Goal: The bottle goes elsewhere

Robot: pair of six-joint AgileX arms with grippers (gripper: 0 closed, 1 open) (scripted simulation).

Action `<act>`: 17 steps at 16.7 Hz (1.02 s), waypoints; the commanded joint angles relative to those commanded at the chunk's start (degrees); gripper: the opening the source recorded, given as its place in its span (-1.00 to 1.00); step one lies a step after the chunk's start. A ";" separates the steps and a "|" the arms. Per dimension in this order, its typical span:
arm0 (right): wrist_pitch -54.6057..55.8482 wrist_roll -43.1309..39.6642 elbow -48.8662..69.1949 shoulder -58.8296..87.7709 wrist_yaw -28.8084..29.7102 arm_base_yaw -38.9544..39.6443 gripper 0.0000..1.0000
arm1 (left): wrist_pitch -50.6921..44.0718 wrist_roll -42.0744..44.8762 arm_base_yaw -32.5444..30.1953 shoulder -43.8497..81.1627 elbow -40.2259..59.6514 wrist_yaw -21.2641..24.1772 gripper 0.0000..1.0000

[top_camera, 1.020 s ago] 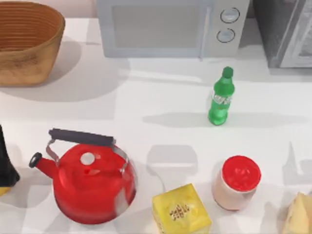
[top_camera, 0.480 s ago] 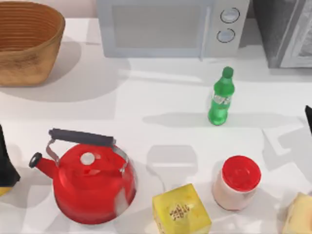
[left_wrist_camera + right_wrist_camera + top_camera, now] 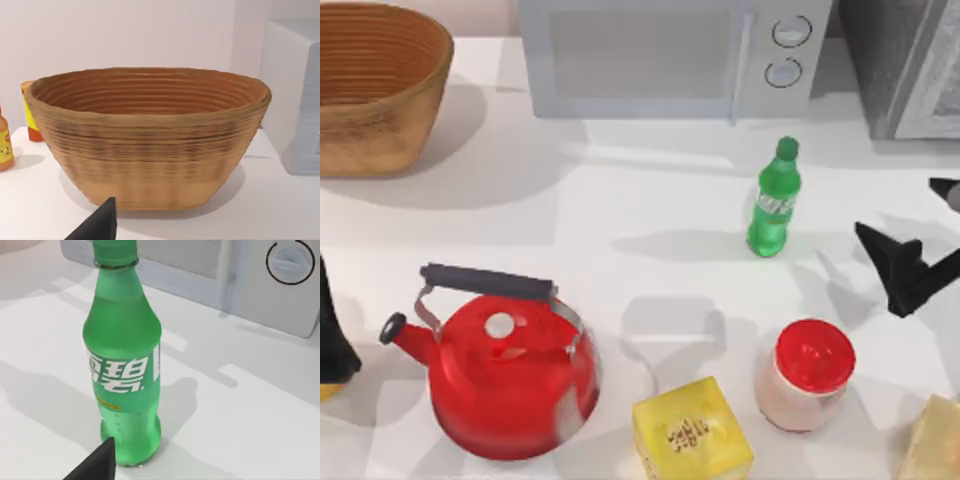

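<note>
Bottle [image 3: 774, 199] upright on table [image 3: 650, 215], at 1 o'clock from table centre, just in front of microwave [image 3: 670, 55]; unmoved over last second. Right gripper [image 3: 920, 235] newly entered from 3 o'clock edge, now near bottle, not touching, fingers spread wide, nothing held. Right wrist view: bottle [image 3: 123, 360] close ahead. Judgement: approach under way, grasp not yet made. Left gripper parked at 9 o'clock edge, facing basket [image 3: 150, 135]; finger state cannot tell.

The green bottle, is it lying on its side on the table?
No, the green bottle stands upright on the table, cap up, in front of the microwave.
</note>
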 joint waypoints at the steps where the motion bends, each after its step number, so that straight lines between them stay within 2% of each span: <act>1: 2.14 -0.75 0.99 3.67 -1.26 0.65 1.00 | 0.00 0.00 0.00 0.00 0.00 0.00 1.00; 6: 8.68 -2.90 3.43 13.38 -5.77 4.13 1.00 | 0.00 0.00 0.00 0.00 0.00 0.00 1.00; 12: 8.76 -2.85 3.33 13.58 -5.86 4.04 1.00 | 0.00 0.00 0.00 0.00 0.00 0.00 1.00; 17: 9.27 -1.26 9.45 18.61 -4.76 5.70 1.00 | 0.00 0.00 0.00 0.00 0.00 0.00 1.00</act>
